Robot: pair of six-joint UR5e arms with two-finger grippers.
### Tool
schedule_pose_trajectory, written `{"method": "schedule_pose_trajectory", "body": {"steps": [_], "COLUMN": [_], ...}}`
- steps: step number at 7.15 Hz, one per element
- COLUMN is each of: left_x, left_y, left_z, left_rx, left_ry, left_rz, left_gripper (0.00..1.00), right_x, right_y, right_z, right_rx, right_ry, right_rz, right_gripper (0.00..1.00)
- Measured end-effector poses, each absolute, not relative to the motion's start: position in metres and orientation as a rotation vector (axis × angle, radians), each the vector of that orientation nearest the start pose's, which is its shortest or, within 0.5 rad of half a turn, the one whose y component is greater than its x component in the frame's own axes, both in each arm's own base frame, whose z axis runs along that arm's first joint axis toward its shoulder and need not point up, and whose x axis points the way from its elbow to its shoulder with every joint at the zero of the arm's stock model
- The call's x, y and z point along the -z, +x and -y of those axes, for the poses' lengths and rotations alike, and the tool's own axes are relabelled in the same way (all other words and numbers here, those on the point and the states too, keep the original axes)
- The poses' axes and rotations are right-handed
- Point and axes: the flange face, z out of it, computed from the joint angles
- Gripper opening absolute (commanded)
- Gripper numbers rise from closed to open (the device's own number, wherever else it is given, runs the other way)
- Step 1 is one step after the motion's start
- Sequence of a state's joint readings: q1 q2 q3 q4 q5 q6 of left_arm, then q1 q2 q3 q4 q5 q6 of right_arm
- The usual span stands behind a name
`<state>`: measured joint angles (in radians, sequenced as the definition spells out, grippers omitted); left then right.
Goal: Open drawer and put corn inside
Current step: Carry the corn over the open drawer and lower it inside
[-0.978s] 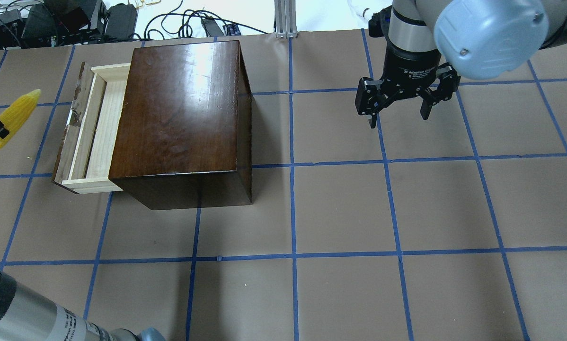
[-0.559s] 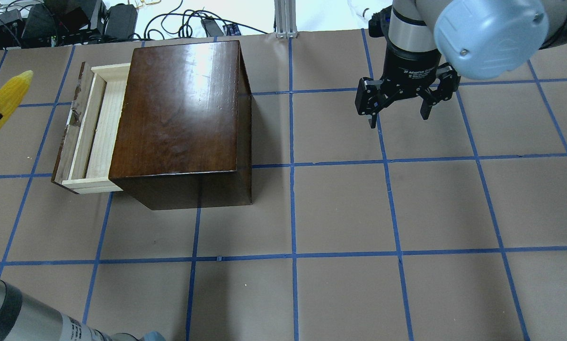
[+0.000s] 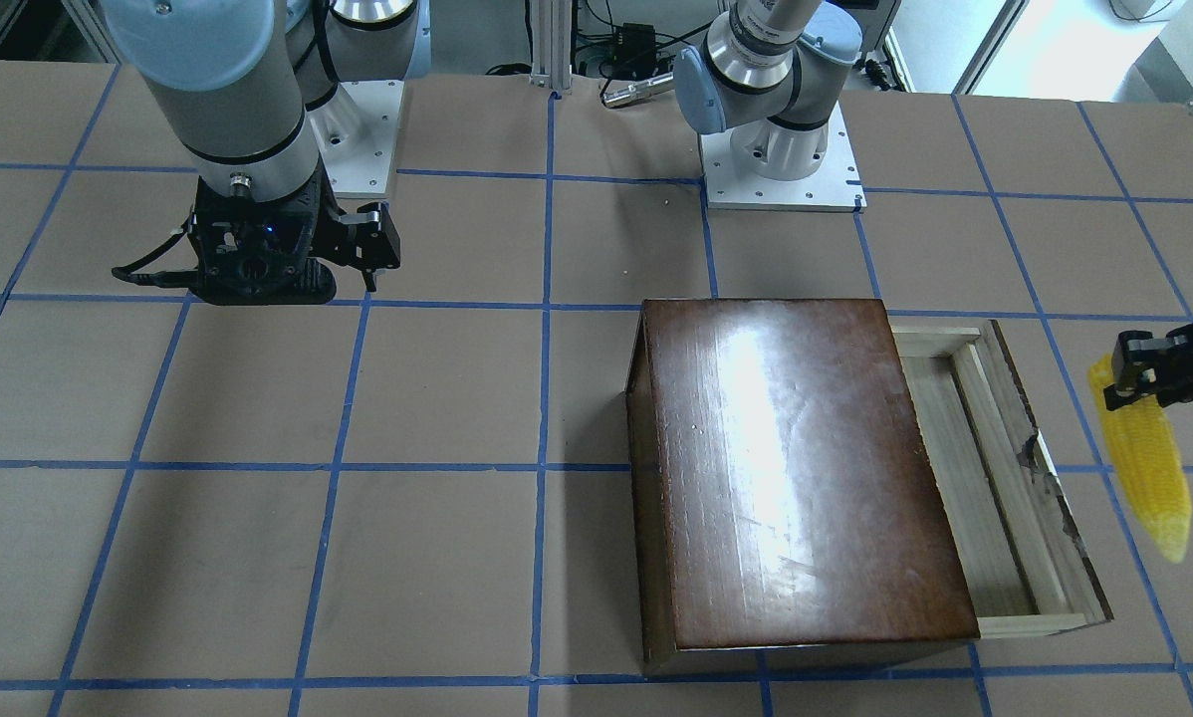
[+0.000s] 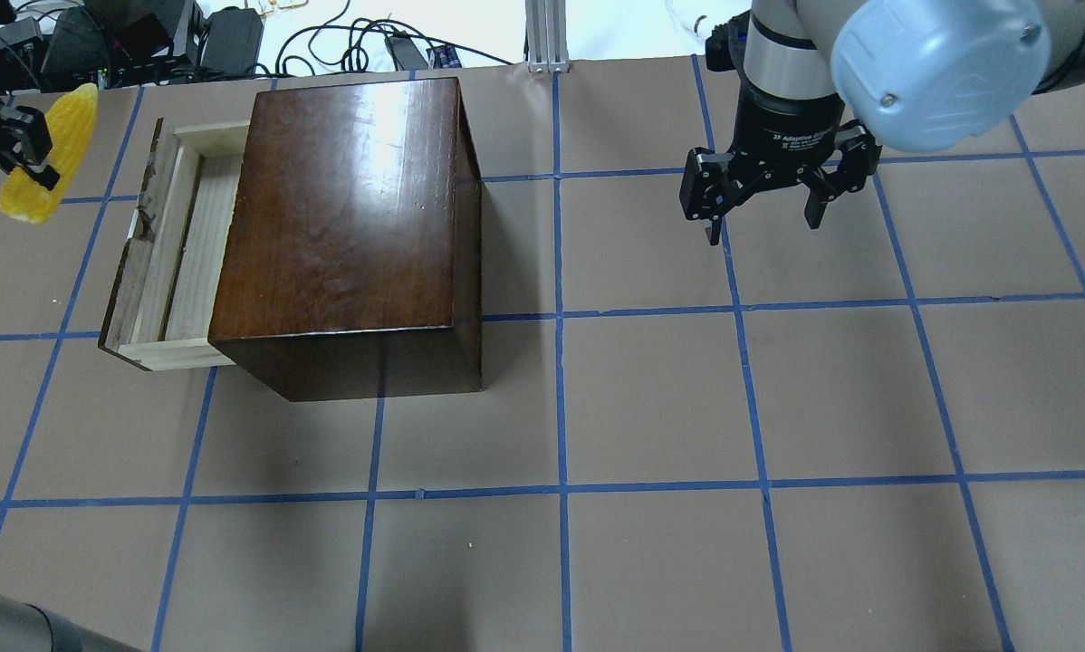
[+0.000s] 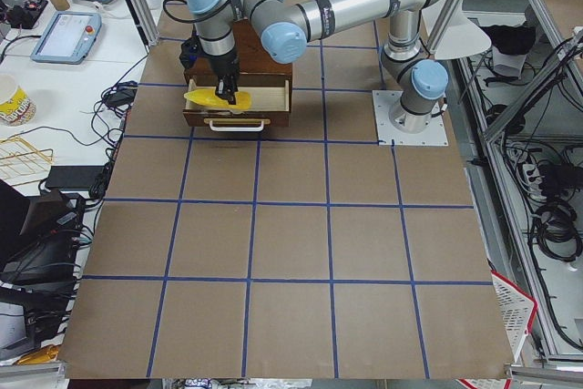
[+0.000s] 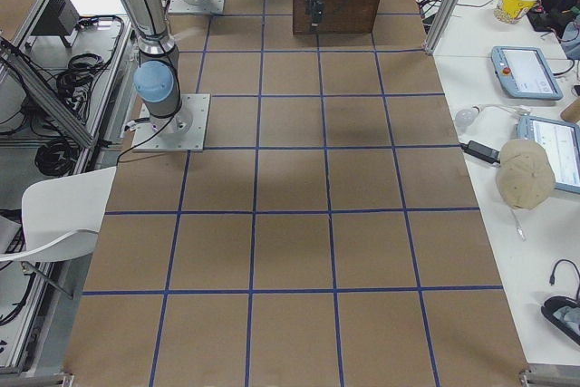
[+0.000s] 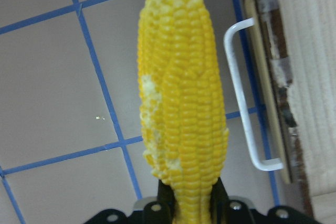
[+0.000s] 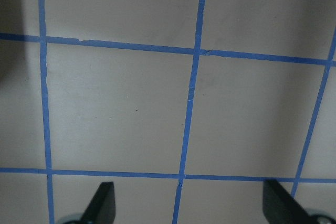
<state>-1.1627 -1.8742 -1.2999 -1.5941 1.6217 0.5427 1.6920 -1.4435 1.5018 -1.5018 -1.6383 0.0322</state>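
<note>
Overhead exterior crops the left fingers [image 4: 8, 136] at its edge, and the front-facing view likewise cuts them off and blurs the corn [image 4: 70, 122]. The left wrist view shows them best: they are clamped on the corn's blunt end, and the cob runs straight out from them until the frame crops its tip. It is held high over the tabletop [image 4: 651, 398]. The drawer [image 4: 191, 244] stands pulled out of the box [image 4: 343, 208] with its pale tray bare. It lies off to one side of the left fingers, and the corn is outside it, not over the tray. The whitish handle [image 7: 240, 103] and the dark front panel stand just beside the cob, between it and the tray. In the exterior right view the box hides both drawer and corn. The right fingers [image 4: 710, 195] are spread apart with nothing between them, only bare tabletop below, well apart from the box. Against 0.6 s ago, the left fingers show further into the overhead view and the corn is nearer the drawer's far corner. The right fingers, box and drawer are unchanged.
</note>
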Motion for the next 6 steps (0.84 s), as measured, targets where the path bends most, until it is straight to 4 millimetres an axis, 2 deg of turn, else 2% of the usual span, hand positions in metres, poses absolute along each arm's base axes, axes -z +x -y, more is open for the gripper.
{"method": "schedule_pose_trajectory", "body": {"steps": [1, 2, 6], "left_x": [-0.439, -0.425, -0.378], "left_y": [0.109, 0.100, 0.091], "left_z": [0.614, 0.615, 0.622], "left_rx": [-0.136, -0.162, -0.236], "left_ry": [0.189, 0.165, 0.087], "left_rz": [-3.138, -3.162, -3.269], "left_gripper": [0.00, 0.00, 0.00], "right_x": [-0.450, -0.450, -0.450], "right_y": [0.190, 0.190, 0.190], "right_z": [0.513, 0.513, 0.513], "right_rx": [-0.196, -0.196, -0.196], "right_ry": [-0.150, -0.150, -0.150], "right_rz": [-3.209, -3.209, -3.209], "right_gripper": [1.00, 1.00, 1.00]}}
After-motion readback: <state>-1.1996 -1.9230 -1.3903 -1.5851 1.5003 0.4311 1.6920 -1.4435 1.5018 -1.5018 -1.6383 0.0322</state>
